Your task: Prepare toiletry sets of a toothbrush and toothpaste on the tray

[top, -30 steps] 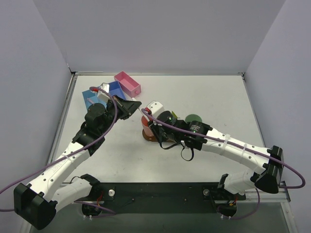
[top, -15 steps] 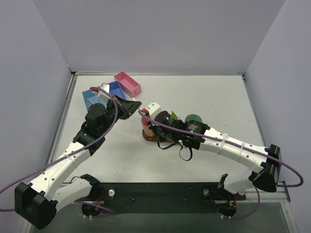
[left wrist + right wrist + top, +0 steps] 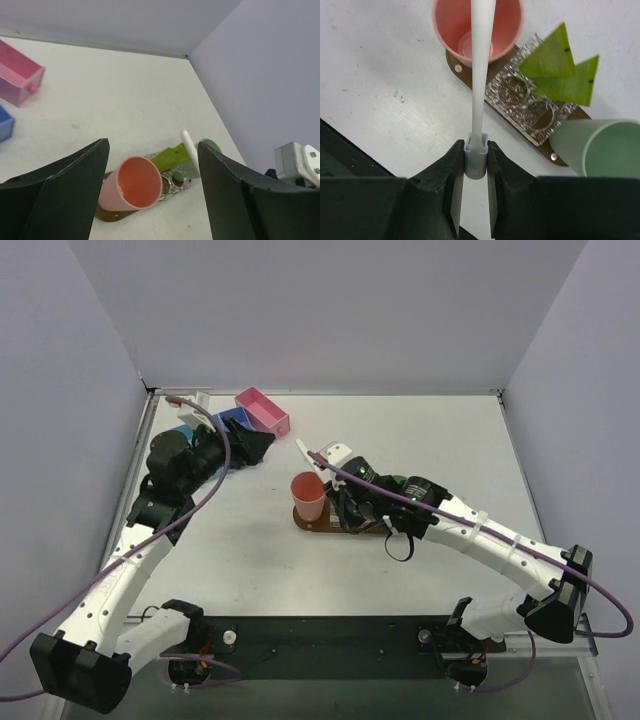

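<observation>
Right end effector pinches a slim smooth white toothbrush; left end effector gapes wide.

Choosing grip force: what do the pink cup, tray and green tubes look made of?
Pink cup: probably plastic, smooth matte wall, thin even rim. Tray: seemingly dark wood, flat brown edge, matte. Green tubes: likely soft plastic, flat crimped ends, slight sheen.

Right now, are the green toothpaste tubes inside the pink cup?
No, both toothpaste tubes stand in the clear holder on the tray, outside the pink cup.
</observation>
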Available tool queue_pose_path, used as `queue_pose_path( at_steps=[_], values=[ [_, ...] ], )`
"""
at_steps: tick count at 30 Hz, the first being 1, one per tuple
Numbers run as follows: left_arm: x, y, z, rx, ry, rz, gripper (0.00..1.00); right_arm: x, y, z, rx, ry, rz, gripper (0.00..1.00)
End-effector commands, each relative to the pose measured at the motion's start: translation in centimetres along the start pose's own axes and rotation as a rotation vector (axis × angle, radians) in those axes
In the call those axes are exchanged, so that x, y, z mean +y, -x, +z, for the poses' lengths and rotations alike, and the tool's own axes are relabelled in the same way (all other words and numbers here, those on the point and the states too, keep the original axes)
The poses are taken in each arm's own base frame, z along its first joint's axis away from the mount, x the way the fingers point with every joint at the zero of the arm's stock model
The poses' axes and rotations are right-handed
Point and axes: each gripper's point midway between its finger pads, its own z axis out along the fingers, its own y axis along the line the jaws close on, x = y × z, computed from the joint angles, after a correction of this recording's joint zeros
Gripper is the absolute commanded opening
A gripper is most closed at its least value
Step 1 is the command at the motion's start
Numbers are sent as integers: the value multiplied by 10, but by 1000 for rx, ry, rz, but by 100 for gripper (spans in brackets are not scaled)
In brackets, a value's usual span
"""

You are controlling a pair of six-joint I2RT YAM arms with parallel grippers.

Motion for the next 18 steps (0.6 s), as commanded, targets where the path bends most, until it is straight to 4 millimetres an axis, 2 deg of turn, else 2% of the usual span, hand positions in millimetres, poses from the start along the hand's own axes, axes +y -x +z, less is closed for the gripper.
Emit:
queue_pose_path(
  at_steps=[1,3,5,6,8,12,18],
  values=[
    [6,39,-22,-49,-5,186,82,-15,-26,-35,110,43,70,0],
    [13,48,-28,-80,29,216,82,-24,-42,-46,186,33,86,0],
    [26,55,-32,-108,85,256,82,-24,-54,-55,242,56,95,0],
    [30,53,-32,-106,99,267,82,-25,-67,-61,300,59,90,0],
    [37,52,-32,-108,122,290,82,-24,-76,-69,350,76,103,0],
    [48,41,-29,-89,134,299,82,-25,-108,-84,511,87,129,0],
    [59,28,-26,-48,149,310,82,-25,-129,-99,644,100,168,0]
  ],
)
